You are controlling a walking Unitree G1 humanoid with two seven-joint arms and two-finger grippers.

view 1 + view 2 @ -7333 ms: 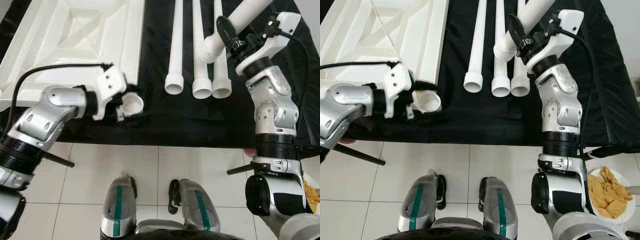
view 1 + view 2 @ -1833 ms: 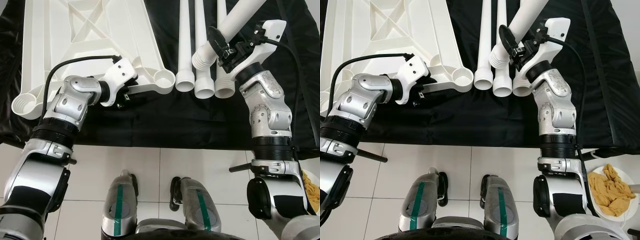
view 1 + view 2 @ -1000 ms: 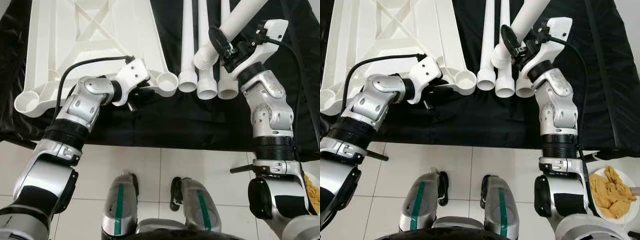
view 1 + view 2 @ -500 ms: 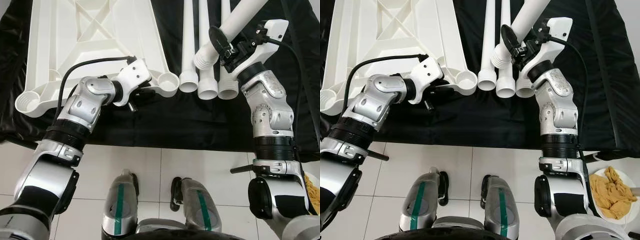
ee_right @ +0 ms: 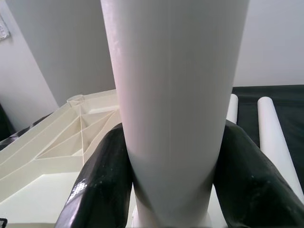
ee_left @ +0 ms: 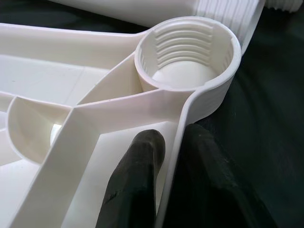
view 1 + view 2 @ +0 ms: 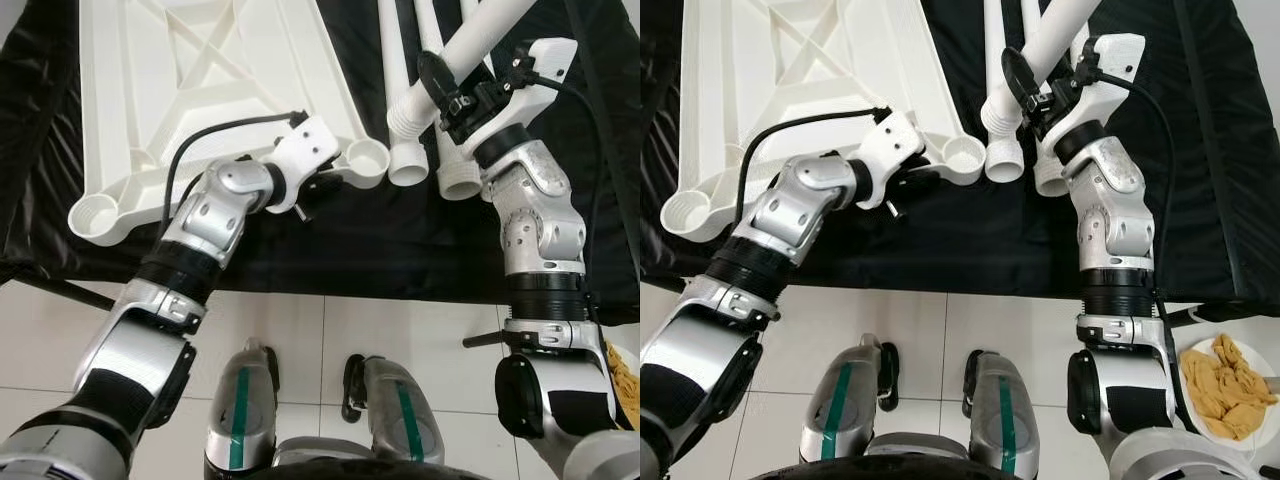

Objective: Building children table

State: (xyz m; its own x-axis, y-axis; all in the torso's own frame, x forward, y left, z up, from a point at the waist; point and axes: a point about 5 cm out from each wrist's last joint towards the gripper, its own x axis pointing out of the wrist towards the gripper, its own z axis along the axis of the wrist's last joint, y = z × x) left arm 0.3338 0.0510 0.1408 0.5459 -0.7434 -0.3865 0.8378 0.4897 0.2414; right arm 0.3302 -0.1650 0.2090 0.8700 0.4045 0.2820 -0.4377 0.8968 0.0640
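Two tools are at work over a worktop (image 7: pixel 330 250) draped in matte black cloth. On it lies the tabletop (image 7: pixel 200 90), upside down: smooth white moulded plastic, its underside crossed by thin raised ribs that form diagonal braces, with a round socket at each near corner. The near right socket (image 6: pixel 187 54) is a short open cylinder with ridged threads inside.

Just beside that socket, the left tool (image 6: pixel 173 147) pinches the tabletop's thin outer rim, one glossy black finger (image 6: pixel 137 180) inside the rim, the other outside, closed tight on the wall.

Raised above the worktop, the right tool (image 5: pixel 173 156) clamps a leg (image 7: pixel 470 50), a smooth white tube held at a slant; its ribbed, threaded lower end hangs just right of the near right socket, not in it. The two rounded black fingers (image 5: pixel 102 185) press against opposite sides of the tube.

More legs (image 7: pixel 408 90) lie side by side on the cloth beneath the held one, long plain white tubes with open, ribbed near ends (image 7: pixel 407 172), close to the socket.

Below the worktop's edge are pale glossy floor tiles (image 7: pixel 350 330) and the robot's silver feet (image 7: pixel 320 410) with green stripes. At the far right on the floor sits a white plate (image 7: pixel 1230 395) holding crumpled yellowish pieces.
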